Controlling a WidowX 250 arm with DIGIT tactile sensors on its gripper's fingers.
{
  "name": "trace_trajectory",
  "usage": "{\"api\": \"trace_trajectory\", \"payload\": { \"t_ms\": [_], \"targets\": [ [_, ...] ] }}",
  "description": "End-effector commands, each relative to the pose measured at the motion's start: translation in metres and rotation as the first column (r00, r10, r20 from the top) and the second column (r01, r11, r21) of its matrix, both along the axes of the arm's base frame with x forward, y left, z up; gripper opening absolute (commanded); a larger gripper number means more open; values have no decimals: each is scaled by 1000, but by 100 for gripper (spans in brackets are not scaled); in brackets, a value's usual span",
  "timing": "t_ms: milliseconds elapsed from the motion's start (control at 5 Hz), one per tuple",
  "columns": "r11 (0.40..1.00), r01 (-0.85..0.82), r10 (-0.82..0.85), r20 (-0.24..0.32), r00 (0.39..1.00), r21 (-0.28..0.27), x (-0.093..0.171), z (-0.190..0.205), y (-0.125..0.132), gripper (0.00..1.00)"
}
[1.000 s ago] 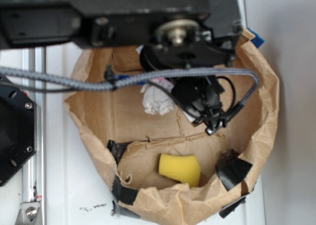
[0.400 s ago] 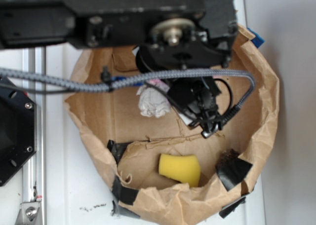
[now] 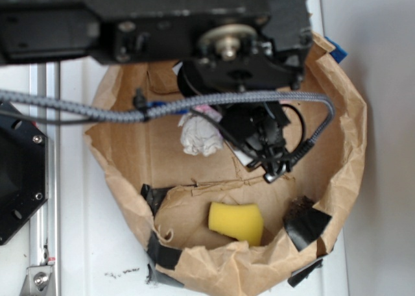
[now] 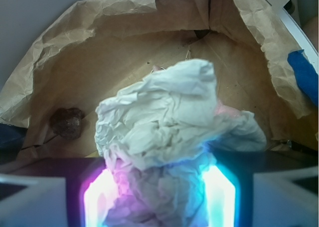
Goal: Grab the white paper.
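Observation:
The white paper (image 4: 159, 117) is a creased off-white wad that fills the middle of the wrist view. Its lower part sits between the two glowing pads (image 4: 99, 197) of my gripper (image 4: 155, 187), touching both, so the gripper is shut on it. In the exterior view the white paper (image 3: 200, 135) shows just left of the black gripper (image 3: 224, 137), inside the brown paper basin (image 3: 353, 121), under the arm and its grey cable. The fingertips are hidden there.
A yellow sponge block (image 3: 237, 221) lies near the basin's front wall. A bit of pink plush (image 3: 206, 108) peeks out behind the wad. A dark brown lump (image 4: 67, 121) and black tape (image 3: 308, 224) sit by the basin wall, with blue tape (image 4: 304, 75) on the rim.
The gripper and the white paper have shifted a little to the left together. Over the last half second almost nothing has moved.

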State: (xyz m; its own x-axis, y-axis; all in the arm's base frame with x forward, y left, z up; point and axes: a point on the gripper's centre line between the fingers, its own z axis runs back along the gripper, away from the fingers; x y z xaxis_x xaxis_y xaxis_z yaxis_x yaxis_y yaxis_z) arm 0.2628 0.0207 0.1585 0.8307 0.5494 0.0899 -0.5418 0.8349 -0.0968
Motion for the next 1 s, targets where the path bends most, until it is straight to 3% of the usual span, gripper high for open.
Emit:
{"api": "trace_trajectory", "payload": {
  "t_ms": [0, 800],
  "targets": [
    [1000, -1, 1, 59, 998, 0, 0, 23, 3, 0],
    [1000, 2, -1, 59, 998, -15, 8, 35, 3, 0]
  ]
}}
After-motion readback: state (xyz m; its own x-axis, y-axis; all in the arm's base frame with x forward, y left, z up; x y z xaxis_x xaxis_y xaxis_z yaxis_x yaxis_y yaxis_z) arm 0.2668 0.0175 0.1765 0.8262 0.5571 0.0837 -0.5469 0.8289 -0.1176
